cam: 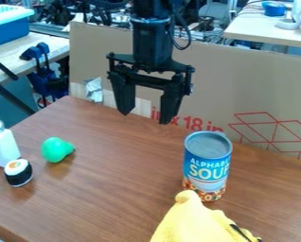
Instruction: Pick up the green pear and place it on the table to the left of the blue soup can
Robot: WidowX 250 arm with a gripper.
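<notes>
The black gripper (145, 118) hangs over the back part of the brown table, its two fingers spread wide with nothing between them. Nearest to it, lower and to the right, a blue soup can (207, 163) stands upright. In front of the can, at the lower edge, lies a yellow plush or cloth thing (197, 221) that overlaps the can's base in the view. A green rounded object (56, 150) lies at the left. Beside it at the far left are a black and white sushi-like piece (18, 173) and a white bottle (1, 144).
Behind the table (115, 189) a cardboard sheet (225, 80) stands as a back wall. Beyond it are a blue bin (7, 30) and blue clamps (45, 71) at the left, and another light tabletop (267, 26) at the upper right.
</notes>
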